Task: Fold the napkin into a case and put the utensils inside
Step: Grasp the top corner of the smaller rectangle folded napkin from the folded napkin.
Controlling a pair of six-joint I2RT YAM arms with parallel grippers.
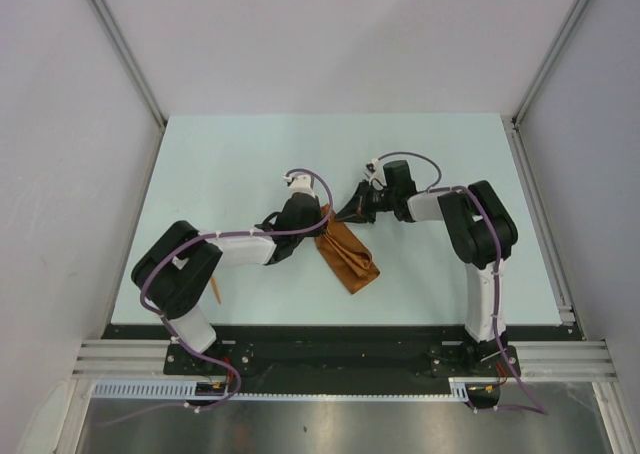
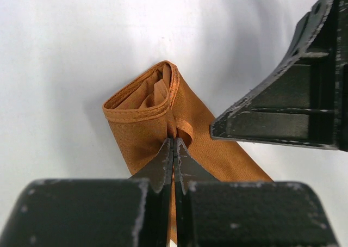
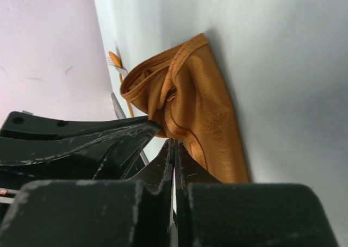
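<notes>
The rust-orange napkin [image 1: 350, 259] lies folded as a narrow case [image 2: 223, 154] at the table's middle, running toward the near right. Its far end stands open like a mouth [image 2: 142, 97]. My left gripper [image 1: 318, 217] is shut on a fold of cloth at that end [image 2: 174, 141]. My right gripper [image 1: 347, 212] is shut close beside it, its tips [image 3: 174, 143] empty just over the cloth at the same end [image 3: 179, 94]. The two grippers nearly touch. One slim orange utensil [image 1: 215, 290] lies near the left arm's base; it also shows far off in the right wrist view [image 3: 115, 59]. The spoon is in view there too.
The pale table [image 1: 250, 164] is fenced by grey walls and metal rails at left, right and back. The black front rail [image 1: 330, 329] carries both arm bases. The right gripper's finger [image 2: 283, 105] fills the right of the left wrist view.
</notes>
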